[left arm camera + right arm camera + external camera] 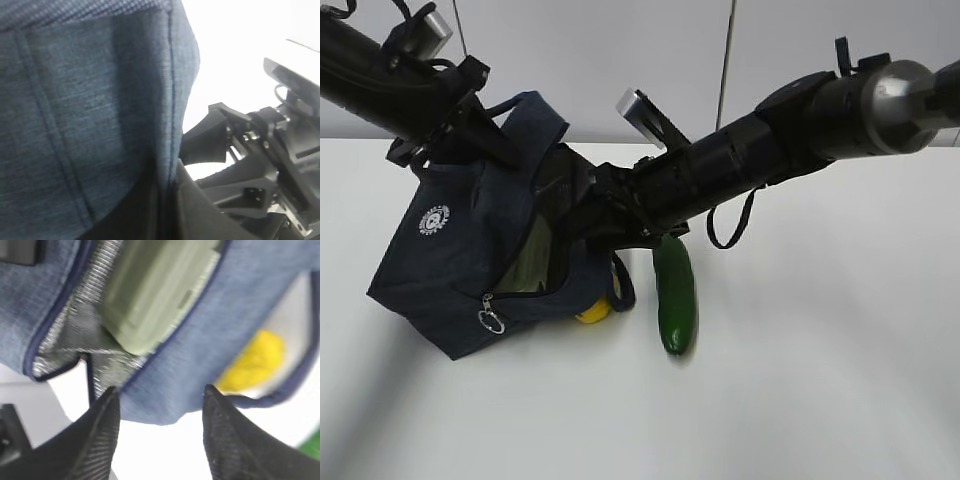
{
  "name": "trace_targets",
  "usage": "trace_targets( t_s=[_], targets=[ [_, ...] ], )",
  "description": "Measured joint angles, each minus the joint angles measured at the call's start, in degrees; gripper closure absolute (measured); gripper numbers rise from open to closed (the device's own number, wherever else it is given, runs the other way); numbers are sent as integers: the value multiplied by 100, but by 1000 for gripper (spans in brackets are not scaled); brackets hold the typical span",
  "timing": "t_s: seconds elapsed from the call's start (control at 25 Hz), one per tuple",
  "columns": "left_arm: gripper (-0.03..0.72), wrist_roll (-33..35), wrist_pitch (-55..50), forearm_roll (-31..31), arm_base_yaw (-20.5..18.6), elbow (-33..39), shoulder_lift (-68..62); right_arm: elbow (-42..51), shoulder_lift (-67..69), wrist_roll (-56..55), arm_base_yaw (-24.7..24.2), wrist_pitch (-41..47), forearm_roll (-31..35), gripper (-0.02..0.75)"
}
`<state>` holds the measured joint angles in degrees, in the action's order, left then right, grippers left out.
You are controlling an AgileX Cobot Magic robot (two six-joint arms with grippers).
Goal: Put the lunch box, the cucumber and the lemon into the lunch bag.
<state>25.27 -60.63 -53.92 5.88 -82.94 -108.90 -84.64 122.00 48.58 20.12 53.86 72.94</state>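
The navy lunch bag stands tilted on the white table with its zipper open. My left gripper is shut on the bag's upper fabric edge and holds it up. The lunch box, with its sage-green lid, lies inside the silver-lined bag. My right gripper is partly closed on the fabric edge at the bag's mouth. The yellow lemon lies on the table beside the bag, seen also as the lemon. To the bag's right, the dark green cucumber lies on the table.
The right arm reaches across the middle of the table towards the bag. A black strap loop hangs under it. The zipper's ring pull hangs at the bag's front corner. A wall stands behind the table.
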Motion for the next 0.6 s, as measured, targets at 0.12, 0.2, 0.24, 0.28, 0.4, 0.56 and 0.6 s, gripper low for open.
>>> trace_targets(
  t_s=[0.12,0.2,0.24,0.28,0.4,0.56,0.6],
  targets=[
    [699,-94,-38,200,-22,0,0,-9,-174,-262,-12,-13,-456,341],
    [699,-120,-104,352,-22,0,0,-88,-267,-524,-12,-13,-854,341],
    [700,-145,-146,395,-22,0,0,-140,-330,-732,-12,-1,-1150,341],
    [700,-198,-147,466,-22,0,0,-224,-369,-986,-21,24,-1491,341],
    [700,-328,-170,726,-22,-3,0,-574,-505,-1752,-23,247,-2537,340],
    [700,-418,-183,836,-61,-24,0,-1033,-544,-2679,-23,759,-3669,340],
    [700,-432,-207,836,-76,-24,0,-1087,-552,-2888,-23,848,-3890,340]
  ],
)
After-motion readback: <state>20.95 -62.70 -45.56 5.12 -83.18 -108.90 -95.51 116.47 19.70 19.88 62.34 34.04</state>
